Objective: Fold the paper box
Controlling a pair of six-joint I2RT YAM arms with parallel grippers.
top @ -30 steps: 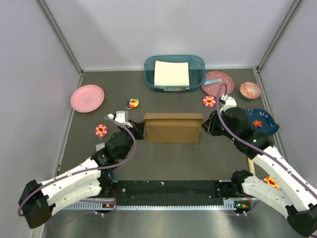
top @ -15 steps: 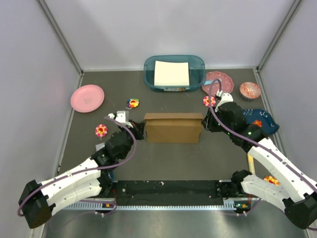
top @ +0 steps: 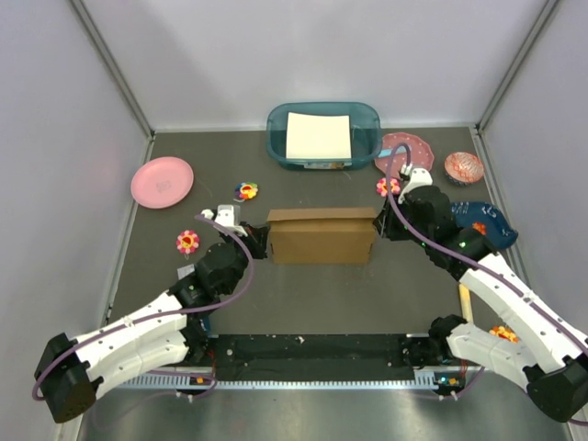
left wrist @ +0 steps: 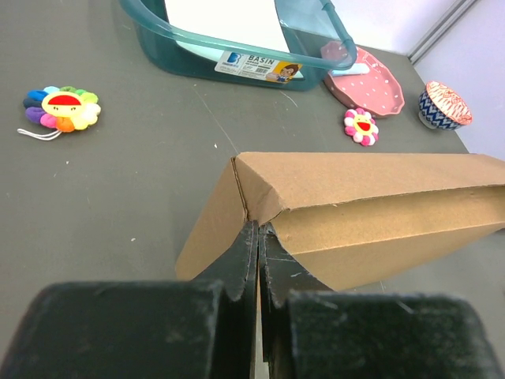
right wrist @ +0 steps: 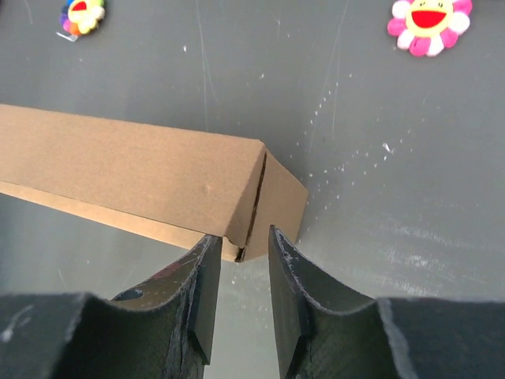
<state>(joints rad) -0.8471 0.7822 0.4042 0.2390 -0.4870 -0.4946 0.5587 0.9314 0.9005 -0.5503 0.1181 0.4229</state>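
The paper box (top: 322, 237) sits mid-table in the centre of the overhead view. It looks folded into shape, so I'd judge this to be the finishing of its ends. Both arms reach in low from the bottom corners, one wrist at each short end. The left gripper (left wrist: 258, 230) has its fingers pressed together at the left corner seam; I can't tell whether cardboard is caught between them. The right gripper (right wrist: 241, 237) is partly spread, holding nothing, straddling the right corner. Next, it probably needs to pinch there while the left braces.
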